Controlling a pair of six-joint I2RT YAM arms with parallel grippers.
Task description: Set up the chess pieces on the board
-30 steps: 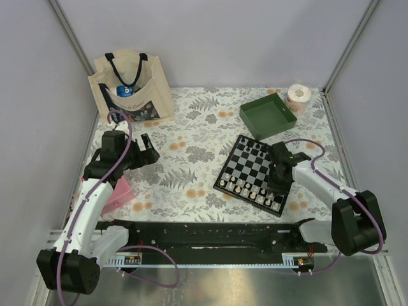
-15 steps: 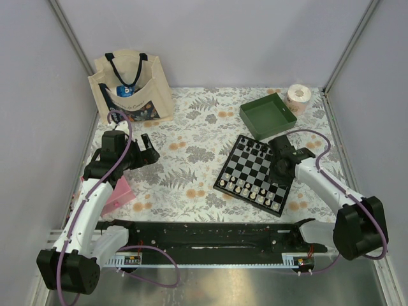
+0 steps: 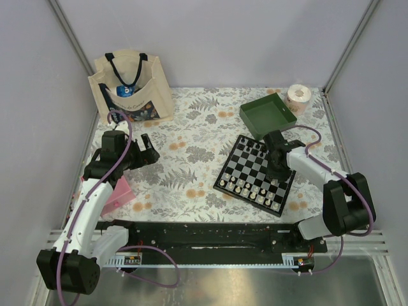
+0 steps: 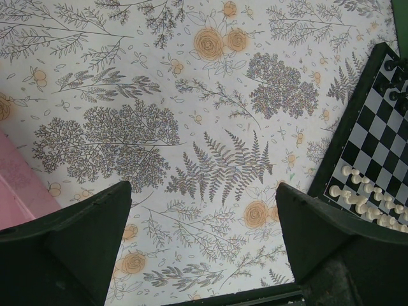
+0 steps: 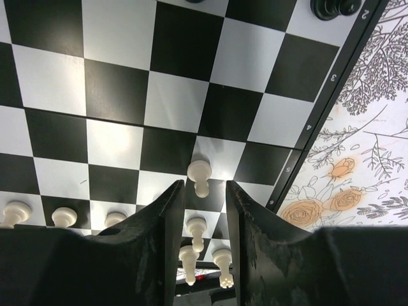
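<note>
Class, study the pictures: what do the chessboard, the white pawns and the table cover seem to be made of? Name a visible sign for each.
Board: probably plastic or laminated card, glossy; a soft light glare sits on its squares.
White pawns: likely moulded plastic, smooth cream with a slight sheen.
Table cover: printed cloth or paper, matte; flat floral print, no glare.

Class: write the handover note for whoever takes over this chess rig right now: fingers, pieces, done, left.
Left gripper: fingers open, empty, over the floral cloth.
Right gripper: fingers slightly apart, empty, low over the small black-and-white checkered board.
Done: Cream-white chess pieces line its near edge, black chess pieces its far edge. One cream-white pawn stands just ahead of the right gripper.
Left: check each piece's square; too small to confirm.
</note>
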